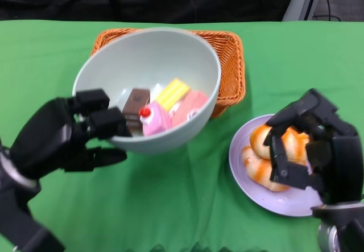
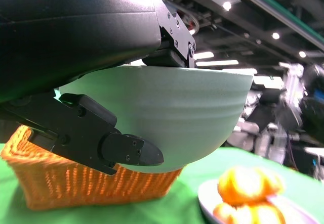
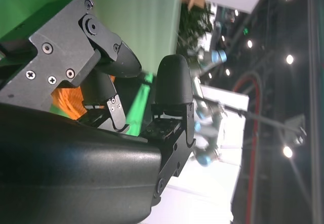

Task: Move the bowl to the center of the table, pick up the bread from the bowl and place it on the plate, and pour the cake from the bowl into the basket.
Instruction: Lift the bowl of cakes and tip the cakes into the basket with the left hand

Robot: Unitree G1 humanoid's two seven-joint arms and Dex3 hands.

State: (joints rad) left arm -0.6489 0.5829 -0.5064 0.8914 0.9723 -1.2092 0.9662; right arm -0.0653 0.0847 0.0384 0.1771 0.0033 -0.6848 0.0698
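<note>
I have the bowl (image 1: 149, 87) held up off the green tabletop (image 1: 170, 195) in my left robot hand (image 1: 62, 135), whose fingers clamp its near rim, some over the lip and some under the wall, as the left wrist view confirms. The bowl hangs just in front of the basket (image 1: 230, 64), partly overlapping the basket's front edge from my head view, and the basket lies directly beyond the bowl, away from my left robot hand. That is the relation the pour turns on, I judge: the far rim must tip toward the basket, so the roll goes away from my grasp. The cake pieces (image 1: 162, 111) sit bunched against the near wall of the bowl, close to my fingers, so they have the whole bowl to slide across. The bread (image 1: 273, 155) lies on the plate (image 1: 273, 198), to the right of the bowl and near the basket's right corner. My right robot hand (image 1: 310, 149) hovers over the plate with fingers loosely curled and apart, gripping nothing that I can see.
</note>
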